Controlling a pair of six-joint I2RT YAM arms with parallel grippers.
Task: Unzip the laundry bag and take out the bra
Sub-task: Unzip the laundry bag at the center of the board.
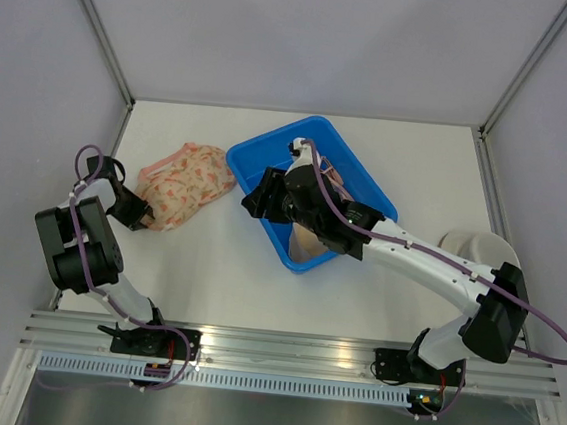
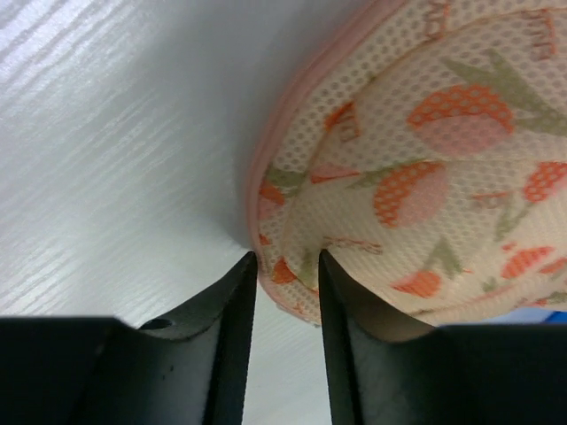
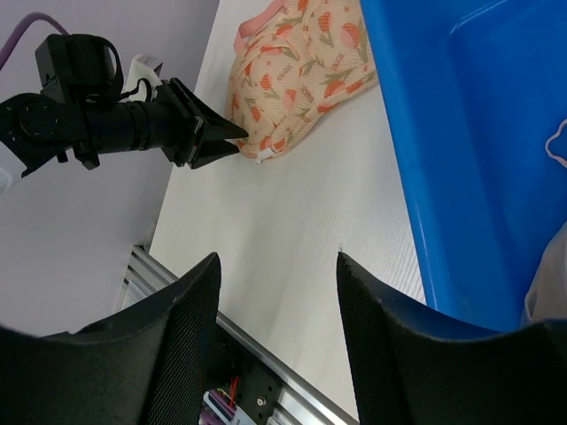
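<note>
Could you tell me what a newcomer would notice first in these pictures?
The bright blue bin sits mid-table, with the right arm reaching over it. Left of it lies a floral mesh bag, the left gripper at its edge.

My left arm is folded back at the elbow with my left gripper (image 2: 283, 258) held low, jaws drawn to a narrow gap, while my right arm stretches forward-left, my right gripper (image 3: 276, 261) partly open.
</note>
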